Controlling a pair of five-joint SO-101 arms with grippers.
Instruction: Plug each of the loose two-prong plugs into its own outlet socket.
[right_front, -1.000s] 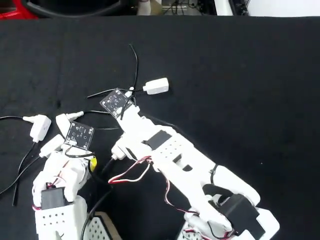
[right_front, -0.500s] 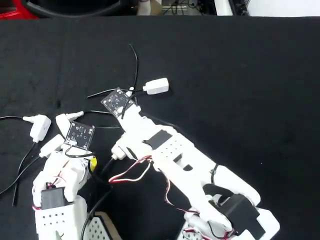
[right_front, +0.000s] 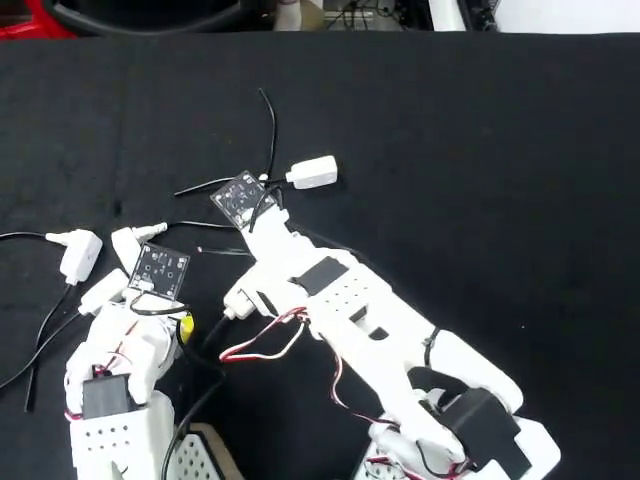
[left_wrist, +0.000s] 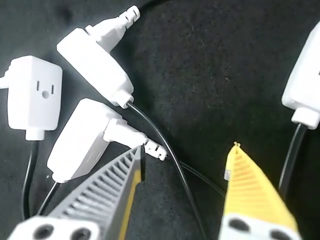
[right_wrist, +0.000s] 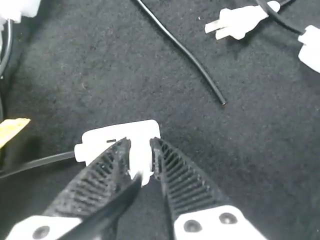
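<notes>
Overhead, find the right arm (right_front: 340, 300) stretched to mid-table and the left arm (right_front: 120, 360) low, near a socket (right_front: 78, 252). From the left wrist, note the left gripper (left_wrist: 186, 150) gaping wide, holding nothing, straddling a cable (left_wrist: 172, 160). From the right wrist, see the right gripper (right_wrist: 141, 145) pinched shut on a white plug above a white block (right_wrist: 102, 142), probably a socket, long axis crosswise to the jaws, cord trailing from one end; another plug (right_wrist: 232, 22) lying flat, well apart, prongs pointing away from its cord. Beware cord drag twisting that narrow pinch and spoiling alignment.

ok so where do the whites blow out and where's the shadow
high view: white adapter blows out, no surface detail; left wrist view: outlet evenly lit, slots visible; right wrist view: cloth darkens beside the white block beneath the right gripper.
</notes>
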